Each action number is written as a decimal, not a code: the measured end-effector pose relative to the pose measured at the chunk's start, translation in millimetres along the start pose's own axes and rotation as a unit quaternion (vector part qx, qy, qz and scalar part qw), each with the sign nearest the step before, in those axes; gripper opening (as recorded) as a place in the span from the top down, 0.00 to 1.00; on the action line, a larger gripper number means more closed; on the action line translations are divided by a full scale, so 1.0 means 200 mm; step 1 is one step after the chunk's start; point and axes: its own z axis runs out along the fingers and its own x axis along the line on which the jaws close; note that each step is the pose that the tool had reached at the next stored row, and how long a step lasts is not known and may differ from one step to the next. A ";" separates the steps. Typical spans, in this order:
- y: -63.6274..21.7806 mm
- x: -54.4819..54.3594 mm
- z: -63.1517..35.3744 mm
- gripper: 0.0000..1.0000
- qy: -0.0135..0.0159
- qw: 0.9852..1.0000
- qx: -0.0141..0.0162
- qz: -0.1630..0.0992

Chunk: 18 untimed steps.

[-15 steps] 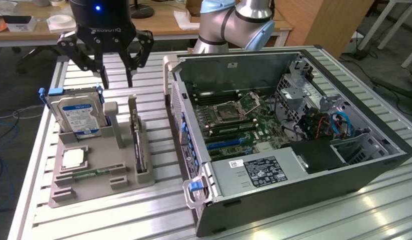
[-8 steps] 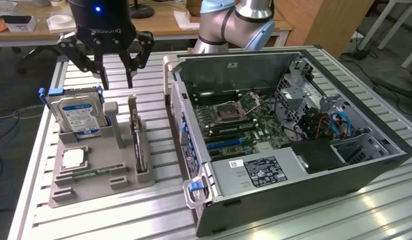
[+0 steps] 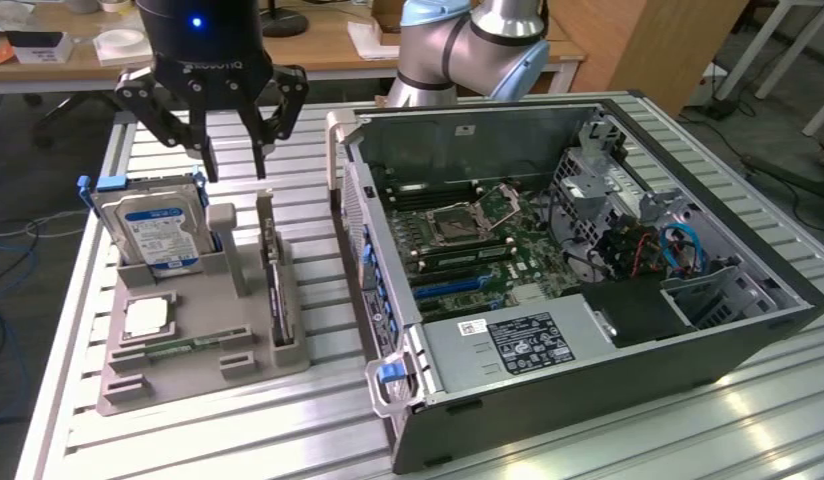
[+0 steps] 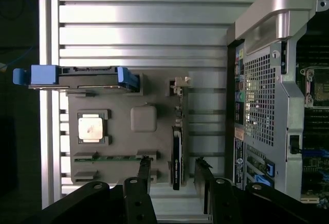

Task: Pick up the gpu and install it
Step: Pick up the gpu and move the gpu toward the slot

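Now | hand (image 3: 236, 165) spread, empty, over gpu (image 3: 269, 262) | hard drive (image 3: 152, 228) beside, same grey holder (image 3: 172, 385) | open case (image 3: 626, 370) close alongside

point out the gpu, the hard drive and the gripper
gpu (image 4: 176, 157), wrist view, dark edge of the upright card
hard drive (image 3: 152, 232), exterior view, its blue-white label
gripper (image 3: 236, 172), exterior view, midway between its open fingertips
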 end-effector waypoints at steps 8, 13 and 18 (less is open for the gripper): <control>-0.002 0.00 0.011 0.53 0.000 1.000 0.000 0.000; -0.003 0.00 0.015 0.53 0.000 1.000 0.000 0.000; -0.004 0.00 0.019 0.53 0.000 1.000 0.000 0.000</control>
